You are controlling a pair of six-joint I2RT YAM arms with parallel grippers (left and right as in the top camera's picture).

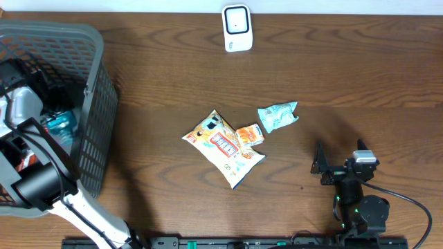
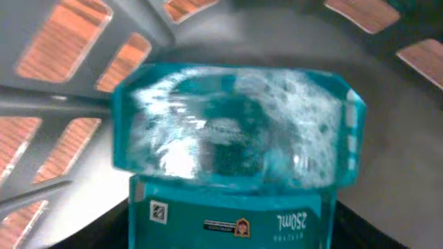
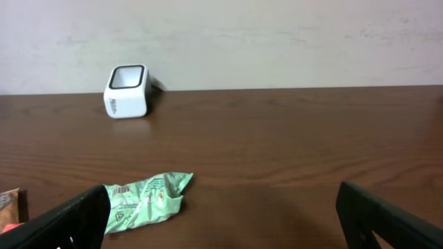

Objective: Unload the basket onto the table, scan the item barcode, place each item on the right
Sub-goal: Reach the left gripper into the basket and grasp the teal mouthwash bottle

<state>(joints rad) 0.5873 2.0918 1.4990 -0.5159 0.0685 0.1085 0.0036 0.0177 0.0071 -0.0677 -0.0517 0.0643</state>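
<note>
The left arm (image 1: 41,181) reaches down into a grey slatted basket (image 1: 93,104) at the left edge of the wooden surface (image 1: 173,76). Its claw (image 1: 43,114) sits deep among the basket's contents, right by a teal bottle (image 1: 59,124). In the left wrist view that bottle (image 2: 235,131) fills the lower middle of the picture: clear teal plastic with froth inside, lying against the basket's floor, its label upside down below it. The claw's own tips are lost at the dark lower corners, so I cannot tell whether it is spread around the bottle or already pinching it; the bottle seems to lie just ahead of it.

The right claw (image 3: 223,197) hovers well above the near right part of the surface — both tips spread wide, nothing between them. Ahead of it lies a crumpled green packet (image 3: 145,199), barcode side up, and far beyond that a small white scanner (image 3: 127,91) stands at the back edge by the wall.

From overhead, the scanner (image 1: 237,28) is well apart from everything else. In the middle of the surface lie a larger yellow snack bag (image 1: 223,149) and a small orange packet (image 1: 249,135) resting on its upper right edge — the green packet (image 1: 278,116) is just beside them to the right.
</note>
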